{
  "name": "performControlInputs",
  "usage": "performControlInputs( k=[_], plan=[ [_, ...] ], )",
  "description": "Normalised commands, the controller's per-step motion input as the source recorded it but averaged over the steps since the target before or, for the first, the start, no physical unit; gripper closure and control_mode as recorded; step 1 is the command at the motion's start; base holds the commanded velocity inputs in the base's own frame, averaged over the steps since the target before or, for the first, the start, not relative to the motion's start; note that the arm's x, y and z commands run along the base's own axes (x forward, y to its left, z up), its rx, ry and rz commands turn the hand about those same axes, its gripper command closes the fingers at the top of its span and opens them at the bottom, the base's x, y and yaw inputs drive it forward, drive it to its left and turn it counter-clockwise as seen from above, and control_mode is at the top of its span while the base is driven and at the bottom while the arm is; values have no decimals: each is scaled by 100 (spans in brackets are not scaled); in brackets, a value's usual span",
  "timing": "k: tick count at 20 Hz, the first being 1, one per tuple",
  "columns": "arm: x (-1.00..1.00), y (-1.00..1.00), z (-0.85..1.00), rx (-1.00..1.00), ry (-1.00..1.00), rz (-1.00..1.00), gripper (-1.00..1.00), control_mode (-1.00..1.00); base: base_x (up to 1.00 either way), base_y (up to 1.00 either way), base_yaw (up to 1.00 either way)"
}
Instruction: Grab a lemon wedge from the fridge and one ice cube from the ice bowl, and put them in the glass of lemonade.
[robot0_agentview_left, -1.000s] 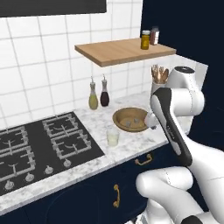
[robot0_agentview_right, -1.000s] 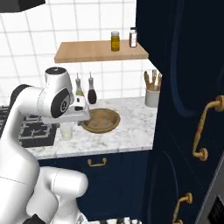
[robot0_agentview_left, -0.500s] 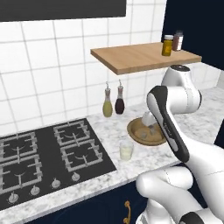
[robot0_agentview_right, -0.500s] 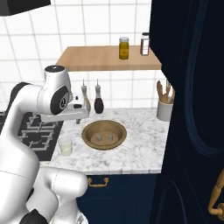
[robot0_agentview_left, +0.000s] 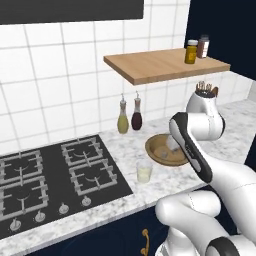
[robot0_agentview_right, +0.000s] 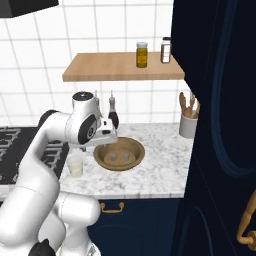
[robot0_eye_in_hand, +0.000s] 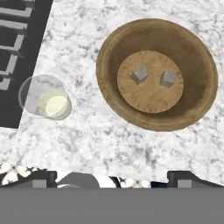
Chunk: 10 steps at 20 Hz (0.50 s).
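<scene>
Two small, pale grey ice cubes (robot0_eye_in_hand: 140, 73), likely light, hard and slippery, lie below and ahead of the wide-open, empty pincer (robot0_eye_in_hand: 112, 177) in the shallow round brown ice bowl (robot0_eye_in_hand: 199, 94), best pinched across flat opposite faces.

glass of lemonade (robot0_agentview_left: 144, 171) beside ice bowl (robot0_agentview_left: 156, 145), marble counter (robot0_agentview_left: 125, 195)

Brown ice bowl (robot0_eye_in_hand: 197, 83), pale-yellow glass of lemonade (robot0_eye_in_hand: 48, 100), grey-veined white counter (robot0_eye_in_hand: 87, 140).

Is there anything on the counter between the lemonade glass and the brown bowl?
No. In the hand view, only bare marble counter lies between the glass of lemonade and the ice bowl.
</scene>
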Motion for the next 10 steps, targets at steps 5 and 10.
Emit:
performControlInputs(
  k=[5, 10],
  plan=[
    [0, -9, -21, 1, -2, -27, -100, -100, 0, 0, 0],
    [7, -3, -25, 9, 0, -52, -100, -100, 0, 0, 0]
  ],
)
